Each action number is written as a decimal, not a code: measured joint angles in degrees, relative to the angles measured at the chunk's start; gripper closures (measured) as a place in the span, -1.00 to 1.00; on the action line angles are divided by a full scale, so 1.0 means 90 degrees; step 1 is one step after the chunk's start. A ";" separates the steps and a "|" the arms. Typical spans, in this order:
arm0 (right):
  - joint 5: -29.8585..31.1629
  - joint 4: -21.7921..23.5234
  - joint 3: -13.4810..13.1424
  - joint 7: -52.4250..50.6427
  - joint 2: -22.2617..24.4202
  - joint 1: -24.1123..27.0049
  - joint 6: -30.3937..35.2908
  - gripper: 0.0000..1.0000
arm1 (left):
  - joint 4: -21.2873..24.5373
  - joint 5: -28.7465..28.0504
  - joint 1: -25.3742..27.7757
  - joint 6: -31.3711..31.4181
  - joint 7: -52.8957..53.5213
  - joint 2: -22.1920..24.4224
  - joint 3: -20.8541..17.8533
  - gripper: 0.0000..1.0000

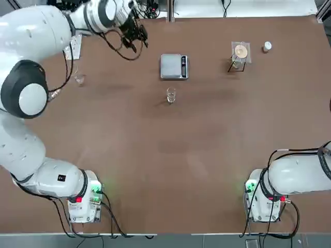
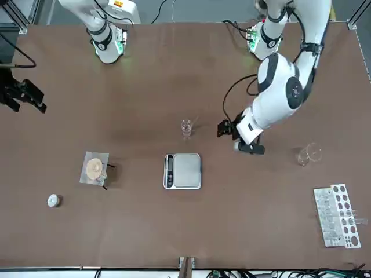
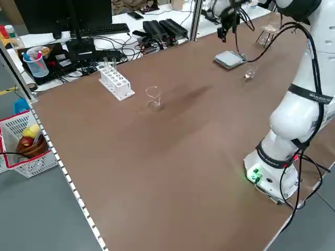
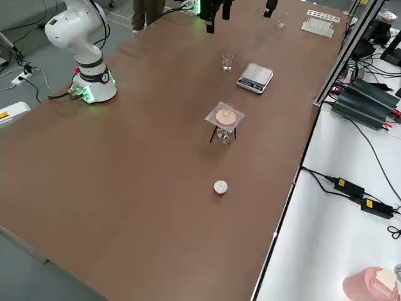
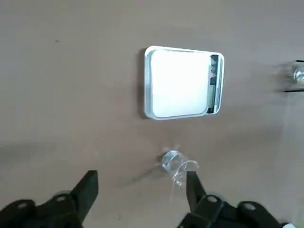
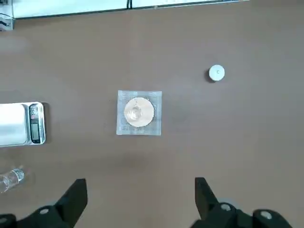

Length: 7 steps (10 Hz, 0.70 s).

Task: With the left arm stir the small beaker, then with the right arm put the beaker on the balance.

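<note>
The small beaker point(image 1: 171, 95) is a tiny clear glass that stands upright mid-table, just on the robot's side of the balance point(image 1: 174, 66), a flat grey scale with a silver pan. My left gripper point(image 1: 135, 42) hangs above the table to the left of the balance, apart from both. In the left wrist view it point(image 5: 141, 187) is open, with nothing between its fingers and the small beaker point(image 5: 173, 164) lying below and ahead. My right gripper point(image 6: 140, 194) is open and empty, held high off the right side, over the stand area.
A small stand with an orange-tan disc point(image 1: 240, 54) and a white cap point(image 1: 267, 46) sit at the far right. A larger glass vessel point(image 1: 79, 79) and a white tube rack point(image 2: 336, 214) are at the far left. The table's near half holds only the arm bases.
</note>
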<state>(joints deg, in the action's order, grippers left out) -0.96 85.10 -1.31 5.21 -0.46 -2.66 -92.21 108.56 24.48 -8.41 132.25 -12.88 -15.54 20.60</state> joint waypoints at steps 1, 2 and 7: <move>0.0000 0.0021 0.0000 0.0000 -0.0003 -0.0002 -0.0087 -1.00 | 0.0482 0.0228 -0.0001 0.0730 -0.0001 0.0064 0.0237 -0.67; 0.0000 0.0102 -0.0001 0.0000 -0.0013 -0.0003 -0.0238 -1.00 | 0.0972 0.0448 -0.0002 0.1384 -0.0001 0.0162 0.0471 -0.67; 0.0000 0.0435 -0.0003 0.0000 -0.0040 -0.0005 -0.0698 -1.00 | 0.2704 0.1658 -0.0001 0.3861 -0.0057 0.0541 0.1695 -0.58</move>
<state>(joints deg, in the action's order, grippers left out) -0.96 89.01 -1.33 5.21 -0.82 -2.71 -98.50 132.89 39.40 -8.42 167.00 -13.39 -10.67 35.85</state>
